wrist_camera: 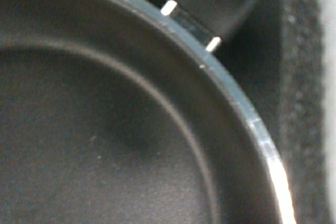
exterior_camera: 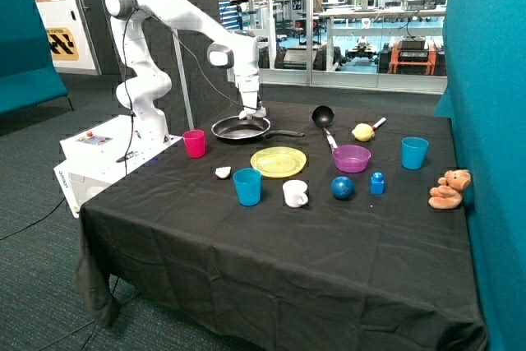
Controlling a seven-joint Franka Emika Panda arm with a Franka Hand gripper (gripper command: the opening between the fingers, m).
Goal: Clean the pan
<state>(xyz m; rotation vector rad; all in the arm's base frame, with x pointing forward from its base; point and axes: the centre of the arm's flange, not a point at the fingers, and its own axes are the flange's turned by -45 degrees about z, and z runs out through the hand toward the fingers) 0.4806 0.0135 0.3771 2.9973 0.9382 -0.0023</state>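
Wrist view only: pan (wrist_camera: 105, 145) interior close-up, rim, handle joint. Outside view: gripper (exterior_camera: 251, 111) low over pan (exterior_camera: 240, 128) at table (exterior_camera: 271, 244) far edge near pink cup (exterior_camera: 194, 143); grip state indeterminate. Black cloth; glass-walled room.

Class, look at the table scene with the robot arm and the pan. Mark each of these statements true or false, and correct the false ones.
1. The gripper is low over the pan, close to its surface. True.
2. The pan's handle points toward the pink cup. False: it points away from that cup, toward the black ladle.
3. The yellow plate lies between the pan and the white cup. True.
4. The teddy bear sits inside the purple bowl. False: it sits at the table's edge near the teal wall, apart from the bowl.
5. Two blue cups stand on the table. True; the other is near the bear.
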